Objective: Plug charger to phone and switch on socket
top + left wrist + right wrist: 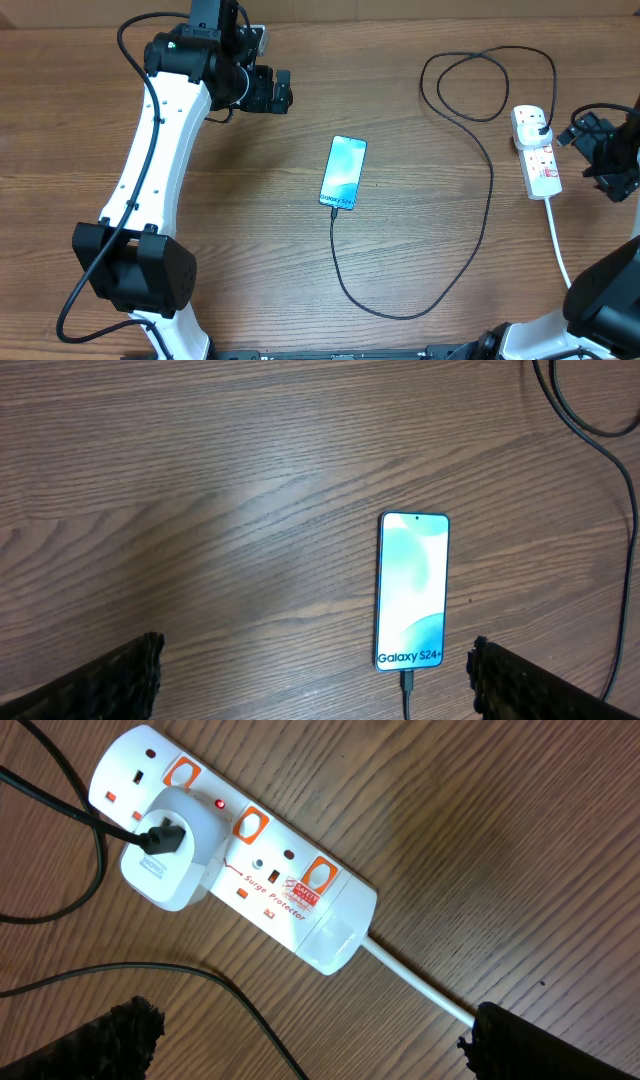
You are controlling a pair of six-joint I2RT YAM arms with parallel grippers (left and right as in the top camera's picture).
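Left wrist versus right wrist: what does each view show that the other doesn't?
Left wrist only: the slim smartphone with a light blue screen, a connector in its bottom edge. Right wrist only: the white oblong power strip, a white adapter plugged in, a red light lit, the thick white cord. Both: thin black cable, wooden table.
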